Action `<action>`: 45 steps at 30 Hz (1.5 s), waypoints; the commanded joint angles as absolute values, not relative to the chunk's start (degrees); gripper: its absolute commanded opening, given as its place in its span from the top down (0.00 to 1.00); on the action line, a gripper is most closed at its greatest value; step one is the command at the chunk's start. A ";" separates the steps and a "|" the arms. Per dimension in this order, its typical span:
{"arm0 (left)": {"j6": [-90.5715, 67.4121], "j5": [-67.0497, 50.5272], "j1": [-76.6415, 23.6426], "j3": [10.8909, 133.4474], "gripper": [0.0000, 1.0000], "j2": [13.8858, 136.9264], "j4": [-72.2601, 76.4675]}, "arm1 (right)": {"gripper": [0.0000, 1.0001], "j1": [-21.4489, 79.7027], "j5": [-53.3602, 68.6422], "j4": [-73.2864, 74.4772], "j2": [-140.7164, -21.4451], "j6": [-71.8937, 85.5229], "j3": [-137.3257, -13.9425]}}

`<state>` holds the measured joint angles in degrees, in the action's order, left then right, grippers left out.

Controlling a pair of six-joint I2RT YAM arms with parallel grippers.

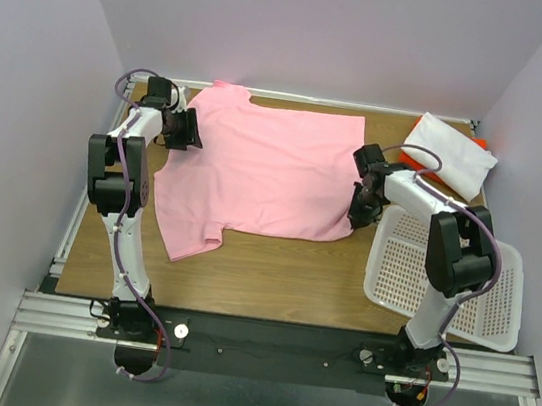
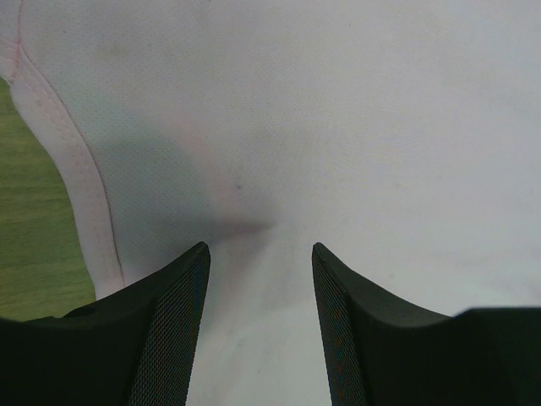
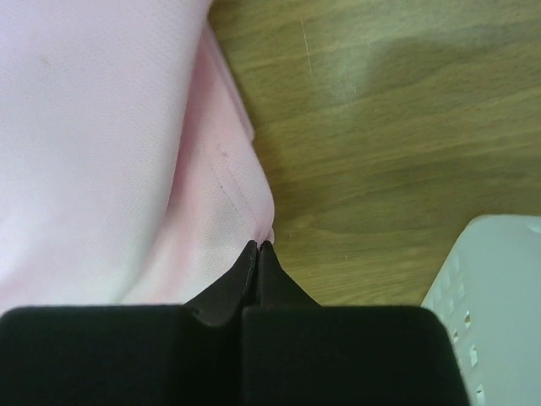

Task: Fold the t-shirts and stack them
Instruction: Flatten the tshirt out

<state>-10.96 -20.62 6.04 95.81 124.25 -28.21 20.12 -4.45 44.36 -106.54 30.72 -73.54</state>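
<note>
A light pink t-shirt (image 1: 265,172) lies spread flat across the wooden table (image 1: 271,274). My left gripper (image 1: 192,129) is at its upper left part, open, its fingers (image 2: 177,321) straddling pink cloth (image 2: 338,127) with a hemmed edge to the left. My right gripper (image 1: 359,207) is at the shirt's right edge, shut on a pinch of the pink hem (image 3: 228,194), which shows at the tips of the right gripper (image 3: 258,245). A folded white t-shirt (image 1: 449,155) rests on an orange-red one (image 1: 410,161) at the back right corner.
A white perforated basket (image 1: 495,335) sits at the right front, right beside my right arm; its corner (image 3: 490,288) shows in the right wrist view. Bare wood (image 3: 406,127) lies between shirt and basket. Walls close in the table on three sides.
</note>
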 commanded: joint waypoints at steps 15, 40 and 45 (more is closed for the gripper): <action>-11.16 -19.87 6.42 95.54 0.40 124.37 -29.44 | 0.96 19.86 -5.98 50.45 -99.85 33.93 -68.12; -13.36 -23.47 5.27 91.23 0.41 117.86 -25.93 | 0.27 21.27 4.13 44.83 -108.01 23.20 -85.86; -13.88 -24.00 5.19 89.39 0.40 120.05 -24.17 | 0.25 21.27 4.84 40.88 -115.73 21.71 -92.88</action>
<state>-13.10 -22.13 5.48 90.54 118.91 -25.91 20.95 2.57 44.86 -110.50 23.86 -88.16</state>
